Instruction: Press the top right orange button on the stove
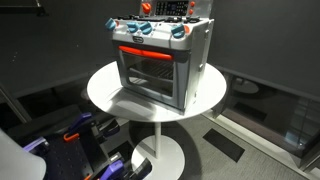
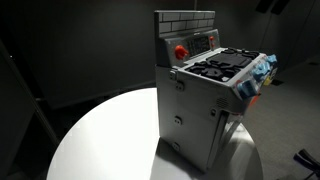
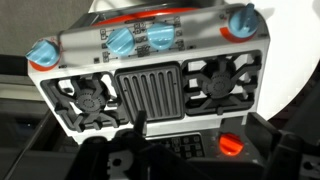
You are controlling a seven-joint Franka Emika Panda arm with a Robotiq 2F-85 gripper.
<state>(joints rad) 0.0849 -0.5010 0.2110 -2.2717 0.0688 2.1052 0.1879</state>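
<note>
The stove [image 1: 160, 60] is a small silver-grey toy oven with a red-orange handle bar and blue knobs, standing on a round white table [image 1: 100, 90]. It shows in both exterior views [image 2: 205, 110]. An orange-red round button [image 2: 181, 52] sits on its raised back panel. In the wrist view I look straight down on the stove top [image 3: 150, 90], with the knobs at the top of the picture. My gripper [image 3: 200, 140] hovers above the stove, open and empty. Its dark fingers stand either side of the keypad and the orange button [image 3: 231, 146]. The gripper shows only at the top edge of the second exterior view.
The table [image 2: 100, 140] stands on a pedestal with a round base [image 1: 160, 155]. Dark equipment with blue and purple parts [image 1: 80, 135] sits on the floor beside it. Black walls surround the scene.
</note>
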